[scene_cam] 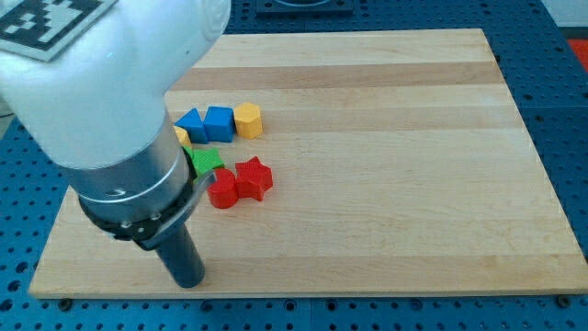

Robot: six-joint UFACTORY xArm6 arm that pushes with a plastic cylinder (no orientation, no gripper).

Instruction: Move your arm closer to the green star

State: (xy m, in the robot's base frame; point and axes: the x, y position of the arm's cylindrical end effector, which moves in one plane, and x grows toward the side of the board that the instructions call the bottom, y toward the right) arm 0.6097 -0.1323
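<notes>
My arm fills the view's left, and its dark rod ends in my tip (190, 281) near the board's bottom-left edge. A green block (206, 161), partly hidden behind the arm so its shape is unclear, lies above and slightly right of my tip, well apart from it. A red round block (221, 188) and a red star (254, 178) sit just right of the green block. A blue triangle-like block (190, 124), a blue block (219, 122) and a yellow hexagon (247, 119) form a row above them. A sliver of another yellow block (181, 136) shows at the arm's edge.
The wooden board (395, 184) lies on a blue perforated table (565, 55). The board's bottom edge runs just below my tip. The arm's white body (92, 83) hides the board's upper-left part.
</notes>
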